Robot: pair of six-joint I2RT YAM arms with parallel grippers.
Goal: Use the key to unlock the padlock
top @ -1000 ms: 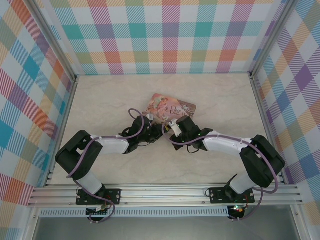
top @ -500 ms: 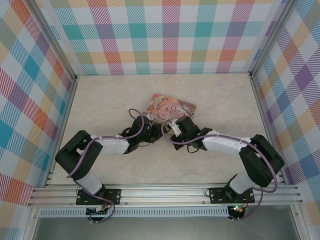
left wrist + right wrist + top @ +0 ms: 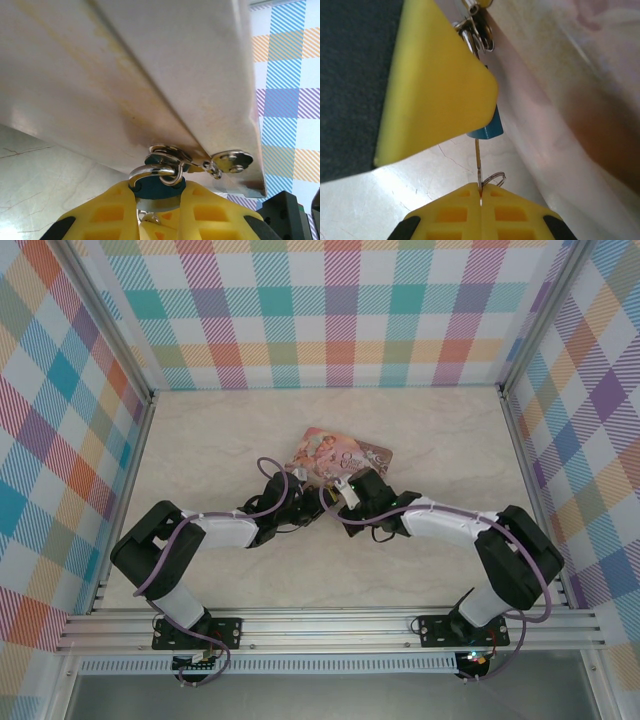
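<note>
Between plaid walls [image 3: 340, 315], marbled tabletop [image 3: 210, 440]

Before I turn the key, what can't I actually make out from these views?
- Right wrist view: the left claw's finger covers most of the padlock; whether the key has entered the keyhole is hidden.
- Left wrist view: claw fingers bury the padlock's underside.
- Top view: both wrists cover padlock and key.

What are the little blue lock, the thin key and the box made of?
The padlock has a blue-coated body, probably metal; its shackle gleams like steel. The key is thin grey metal, glinting. The tin looks like sheet metal, its bare side dull silver.
</note>
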